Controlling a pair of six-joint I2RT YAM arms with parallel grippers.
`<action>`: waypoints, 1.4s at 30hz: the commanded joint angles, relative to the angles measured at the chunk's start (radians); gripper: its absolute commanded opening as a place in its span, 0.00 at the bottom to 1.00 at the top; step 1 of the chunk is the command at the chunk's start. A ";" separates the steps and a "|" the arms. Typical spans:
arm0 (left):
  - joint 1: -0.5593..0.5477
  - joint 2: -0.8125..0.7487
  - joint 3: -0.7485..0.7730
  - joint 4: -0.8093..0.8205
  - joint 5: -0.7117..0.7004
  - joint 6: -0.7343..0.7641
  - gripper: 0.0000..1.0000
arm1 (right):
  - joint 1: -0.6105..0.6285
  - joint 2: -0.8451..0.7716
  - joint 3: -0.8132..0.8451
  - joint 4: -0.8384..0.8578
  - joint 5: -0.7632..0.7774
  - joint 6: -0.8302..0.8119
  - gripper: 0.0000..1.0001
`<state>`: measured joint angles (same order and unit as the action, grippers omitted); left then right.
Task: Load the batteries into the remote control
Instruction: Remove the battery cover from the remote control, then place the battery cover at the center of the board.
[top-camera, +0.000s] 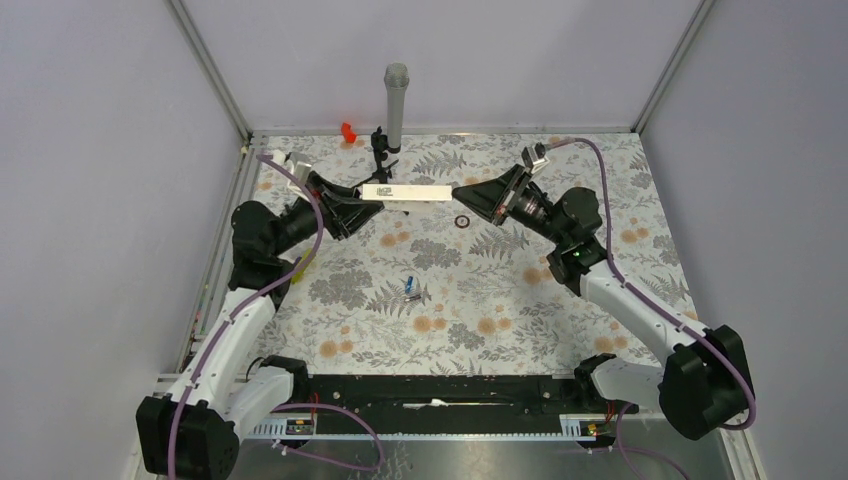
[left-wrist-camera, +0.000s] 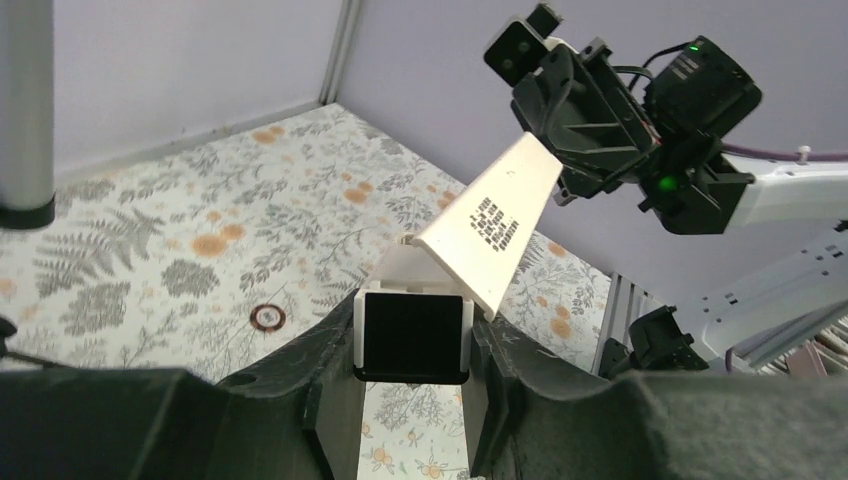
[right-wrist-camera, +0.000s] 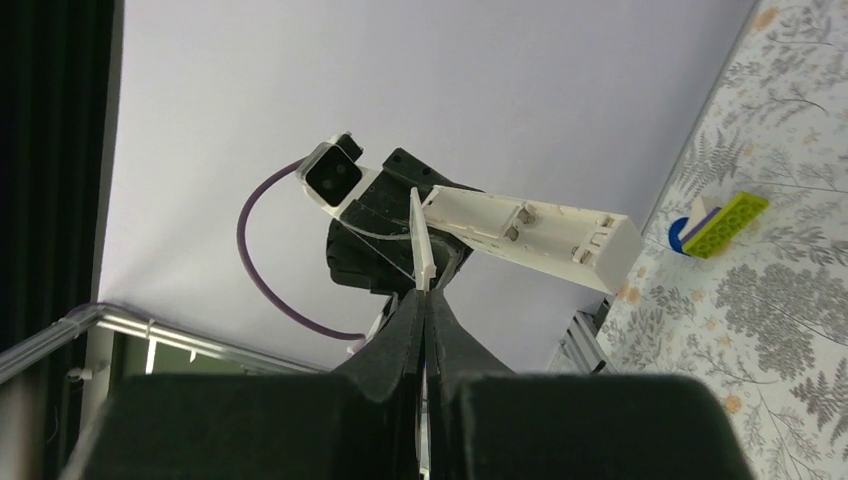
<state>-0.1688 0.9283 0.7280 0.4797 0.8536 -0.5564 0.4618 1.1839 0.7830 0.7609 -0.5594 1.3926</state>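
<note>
The white remote control (top-camera: 405, 192) is held level above the back of the table. My left gripper (top-camera: 362, 205) is shut on its left end; the left wrist view shows that end (left-wrist-camera: 412, 335) clamped between the jaws. My right gripper (top-camera: 468, 195) is shut on a thin white cover plate (right-wrist-camera: 421, 240), which angles away from the remote body (right-wrist-camera: 530, 232). The body's battery bay with metal contacts is open. The plate's printed side shows in the left wrist view (left-wrist-camera: 500, 220). Two small batteries (top-camera: 411, 288) lie on the table mid-front, apart from both grippers.
A small brown ring (top-camera: 463, 221) lies on the floral mat under the remote. A grey post (top-camera: 396, 100), a black stand (top-camera: 380, 150) and a red piece (top-camera: 348, 131) stand at the back. A yellow-green bar (right-wrist-camera: 725, 222) with a blue piece (right-wrist-camera: 685, 232) lies on the mat.
</note>
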 joint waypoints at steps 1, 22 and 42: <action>0.004 -0.024 -0.039 -0.033 -0.100 0.013 0.00 | -0.013 0.021 -0.034 0.019 0.049 -0.027 0.00; -0.005 -0.019 -0.231 -0.138 -0.351 -0.042 0.00 | -0.078 0.313 -0.368 0.419 -0.008 -0.198 0.00; -0.006 -0.038 -0.181 -0.349 -0.601 0.019 0.00 | -0.171 0.741 -0.352 0.638 -0.056 -0.236 0.00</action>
<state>-0.1719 0.9192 0.4973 0.1112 0.3111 -0.5537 0.3248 1.8645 0.3954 1.3460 -0.5968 1.2163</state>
